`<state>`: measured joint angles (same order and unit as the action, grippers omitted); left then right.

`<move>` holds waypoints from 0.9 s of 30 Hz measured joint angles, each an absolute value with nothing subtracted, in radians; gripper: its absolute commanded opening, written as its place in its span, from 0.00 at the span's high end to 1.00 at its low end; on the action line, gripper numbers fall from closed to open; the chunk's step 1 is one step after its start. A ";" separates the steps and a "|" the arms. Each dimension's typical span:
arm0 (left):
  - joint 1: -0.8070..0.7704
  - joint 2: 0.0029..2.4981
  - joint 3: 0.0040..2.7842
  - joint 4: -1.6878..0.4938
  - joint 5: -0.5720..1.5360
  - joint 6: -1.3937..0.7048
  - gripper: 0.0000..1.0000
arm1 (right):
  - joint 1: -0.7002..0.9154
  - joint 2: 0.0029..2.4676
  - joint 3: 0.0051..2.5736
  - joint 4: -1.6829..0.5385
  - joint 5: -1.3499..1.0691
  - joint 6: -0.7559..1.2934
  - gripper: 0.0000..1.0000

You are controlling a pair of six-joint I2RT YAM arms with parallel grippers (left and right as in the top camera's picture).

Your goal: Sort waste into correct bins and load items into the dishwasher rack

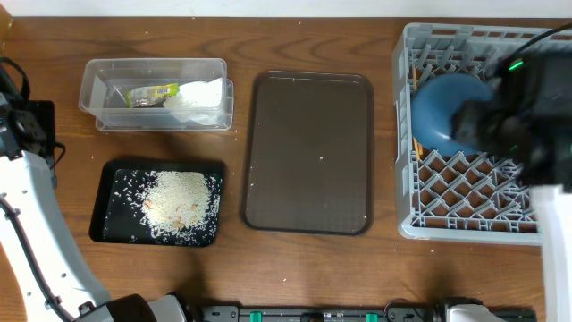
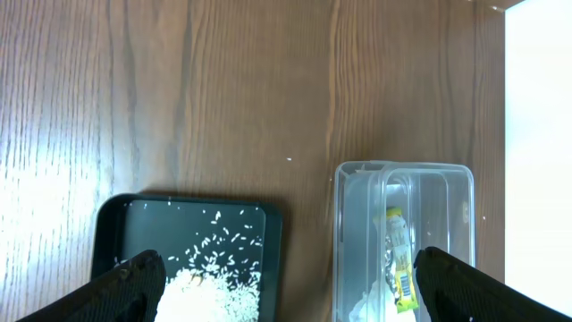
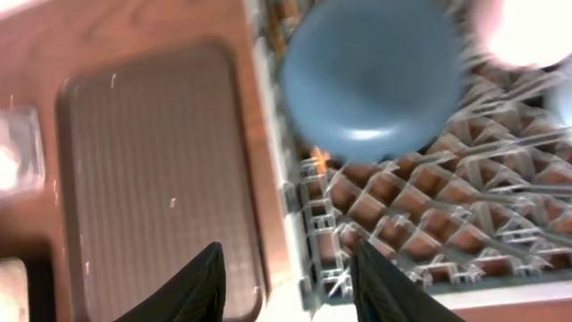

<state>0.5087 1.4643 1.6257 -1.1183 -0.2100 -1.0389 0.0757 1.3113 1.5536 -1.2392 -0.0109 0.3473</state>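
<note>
Near-left of the tabletop (image 1: pixel 295 259): black tray (image 1: pixel 112 228) with a pile of rice (image 1: pixel 179 206), stray grains around it. Centre: brown tray (image 1: pixel 308 152), only a few specks on it. Far-left: clear container (image 1: pixel 98 89) holding a yellow-green wrapper (image 1: pixel 152 92) and crumpled white paper (image 1: pixel 198 97). Right edge: grey dishwasher rack (image 1: pixel 465 215). The blue bowl (image 1: pixel 442 107) sits in its far-left part, with a small orange bit (image 1: pixel 416 148) just beside it — can't tell what it is. Left gripper (image 2: pixel 288 261) is spread wide, holding nothing, above the bare wood between black tray and clear container. Right gripper (image 3: pixel 286 259) is also spread and empty — over the rack's left edge, bowl beyond its fingers.
</note>
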 measured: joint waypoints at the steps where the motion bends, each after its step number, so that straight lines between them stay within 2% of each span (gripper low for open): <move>1: 0.509 1.464 1.626 -1.119 -0.210 -1.039 0.08 | 0.110 1.283 1.497 -1.218 0.001 0.352 0.36; 2: 0.509 1.464 1.626 -1.118 -0.210 -1.039 0.08 | 0.133 1.260 1.461 -1.211 0.007 0.362 0.12; 3: 0.509 1.464 1.626 -1.119 -0.210 -1.039 0.08 | 0.151 1.237 1.428 -1.205 0.015 0.367 0.01; 9: 0.509 1.464 1.626 -1.119 -0.210 -1.039 0.08 | 0.214 1.127 1.357 -1.208 0.015 0.368 0.01; 27: 0.509 1.464 1.626 -1.119 -0.210 -1.039 0.08 | 0.218 1.126 1.299 -1.266 0.067 0.368 0.01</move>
